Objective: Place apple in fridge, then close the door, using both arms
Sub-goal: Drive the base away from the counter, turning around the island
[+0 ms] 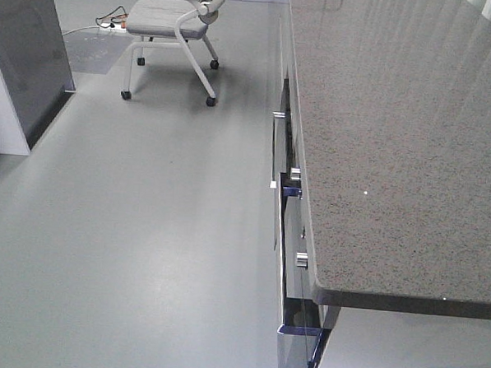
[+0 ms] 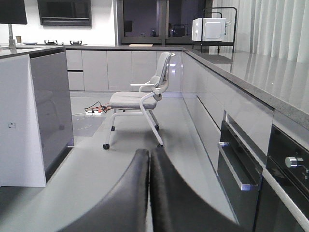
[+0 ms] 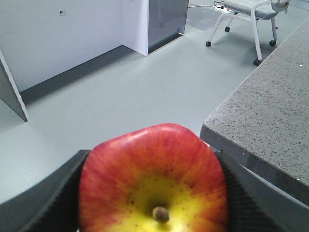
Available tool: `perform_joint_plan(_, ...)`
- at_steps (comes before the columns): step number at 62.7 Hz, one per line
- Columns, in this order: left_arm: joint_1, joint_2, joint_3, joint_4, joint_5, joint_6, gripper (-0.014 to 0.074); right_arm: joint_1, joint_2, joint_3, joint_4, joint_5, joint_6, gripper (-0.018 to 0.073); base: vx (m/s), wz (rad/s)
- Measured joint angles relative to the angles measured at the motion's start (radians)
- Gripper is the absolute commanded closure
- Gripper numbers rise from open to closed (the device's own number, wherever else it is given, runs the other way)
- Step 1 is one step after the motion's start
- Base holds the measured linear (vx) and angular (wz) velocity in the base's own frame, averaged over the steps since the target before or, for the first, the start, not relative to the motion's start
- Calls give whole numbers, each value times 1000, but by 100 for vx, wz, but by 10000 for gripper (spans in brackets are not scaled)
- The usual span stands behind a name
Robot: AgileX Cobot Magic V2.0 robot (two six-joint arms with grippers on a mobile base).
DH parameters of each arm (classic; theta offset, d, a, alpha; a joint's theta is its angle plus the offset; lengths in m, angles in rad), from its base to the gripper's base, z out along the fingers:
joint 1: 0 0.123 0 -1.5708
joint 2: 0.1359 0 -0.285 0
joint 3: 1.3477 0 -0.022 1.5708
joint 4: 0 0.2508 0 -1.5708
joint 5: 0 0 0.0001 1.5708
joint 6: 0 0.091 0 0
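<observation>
Apple [image 3: 153,188] sits pinched in the right tool [image 3: 152,205], stem end facing the wrist camera, with a dark finger [image 3: 46,203] pressed against each side of it. It looks carried clear of any surface. The grey floor [image 3: 135,92] lies below and ahead of that tool, and the speckled table [image 3: 270,116] has its corner just ahead and to the right of it.

The left tool [image 2: 148,193] has its jaws pressed together on nothing. Far ahead of it stands a chair [image 2: 140,99], and the table front with its oven handles runs along its right.

I can't find the fridge or its door in any view, so I judge I'm in the carry step: the fruit is gripped and being brought along, not yet shelved.

Next I need the base or arms turned until the fridge comes in front of the right tool. Then I should reach onto a shelf, lower the apple until it rests there, and only then spread the fingers. The grip must hold meanwhile, since a round fruit would roll away across the floor. The empty left tool seems best saved for pushing the door.
</observation>
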State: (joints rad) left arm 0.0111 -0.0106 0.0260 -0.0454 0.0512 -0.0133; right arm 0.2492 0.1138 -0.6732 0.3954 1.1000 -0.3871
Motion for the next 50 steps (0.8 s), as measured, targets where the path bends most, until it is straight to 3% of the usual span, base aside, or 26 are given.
perform_joint_plan(50,0,0,0,0,0,0,603,0,0,0,0,2,-2,204,0,14)
